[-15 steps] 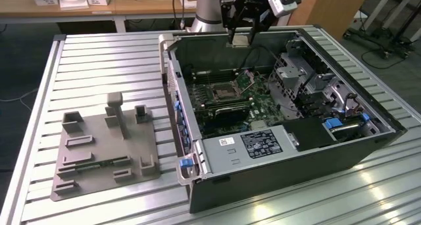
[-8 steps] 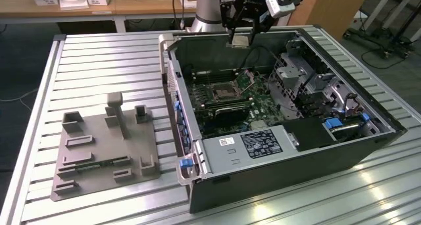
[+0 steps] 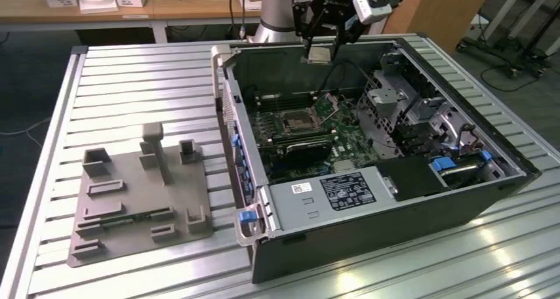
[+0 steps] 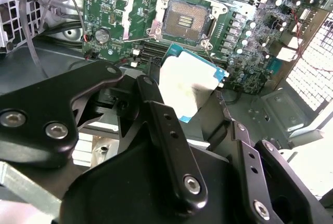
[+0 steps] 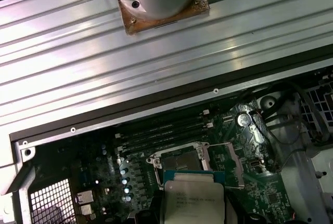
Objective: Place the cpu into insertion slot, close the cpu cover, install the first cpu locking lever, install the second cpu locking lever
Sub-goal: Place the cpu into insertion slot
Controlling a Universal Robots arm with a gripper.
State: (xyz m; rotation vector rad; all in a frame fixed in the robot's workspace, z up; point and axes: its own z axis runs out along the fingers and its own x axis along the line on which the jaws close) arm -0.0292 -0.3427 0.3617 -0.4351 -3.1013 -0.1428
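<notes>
gripper (image 3: pixel 318 48): fingers (image 4: pixel 156 115) drawn in on 2 opposite edges of the cpu (image 3: pixel 317 55), and only as far as the width of the chip. you have it held flat, pale metal top facing up toward the wrist, contact side down. that looks like the sensible attitude for a part that must drop level into a pin field.

position: the cpu hangs above the open computer case (image 3: pixel 490 181), up near its far wall, well clear of the circuit board (image 3: pixel 350 138). nothing touches it except the fingers.

socket (image 3: pixel 298 120): sits on the green board beside the long memory slots (image 3: pixel 284 102). in the second wrist view its dark pin field (image 4: pixel 186 20) is bare and unobstructed. the cover (image 4: pixel 127 18) appears swung off to 1 side, so the opening is free; judged, not certain.

alignment: in the first wrist view the cpu (image 5: pixel 192 203) overlaps the near edge of the socket (image 5: pixel 182 159), its sides roughly parallel to the socket frame. offset and height remain to be taken up.

status: step 1 of 4 in hand, cpu not yet seated. cover and both levers not yet dealt with.

the grey fixture plate (image 3: pixel 131 200) lies on the slatted table (image 3: pixel 131 82), apart from the case.
</notes>
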